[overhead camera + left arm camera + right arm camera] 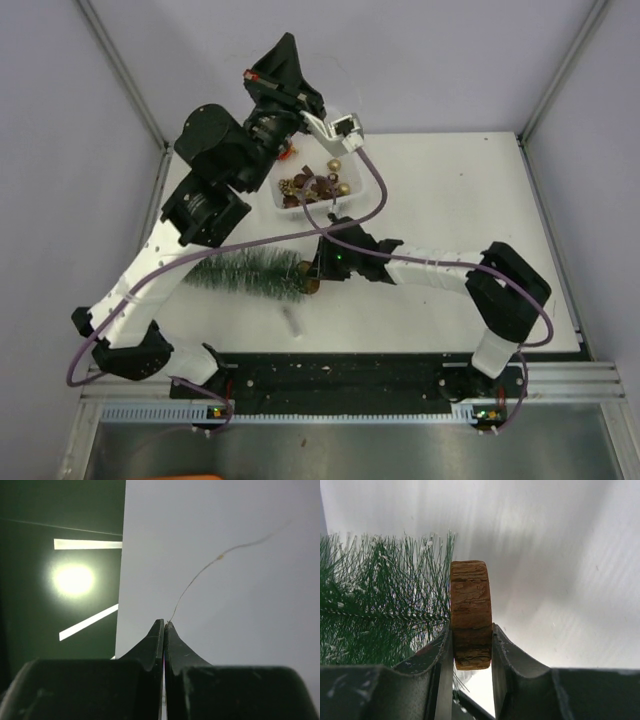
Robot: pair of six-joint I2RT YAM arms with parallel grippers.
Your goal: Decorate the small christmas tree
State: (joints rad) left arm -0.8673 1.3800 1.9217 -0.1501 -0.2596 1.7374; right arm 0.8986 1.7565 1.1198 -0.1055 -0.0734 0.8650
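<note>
The small christmas tree lies on its side on the white table, tip to the left. My right gripper is shut on its round wooden disc base. In the right wrist view the two fingers clamp the disc at the gripper, with the green frosted bristles to the left. My left gripper is raised high at the back, above the ornament tub. In the left wrist view it is shut on a thin thread that curves up to the right. No bauble shows on the thread.
A white tub with several red, brown and gold baubles stands at the back centre, partly under the left arm. A small white piece lies on the table in front of the tree. Purple cables loop over the table. Grey walls enclose the sides.
</note>
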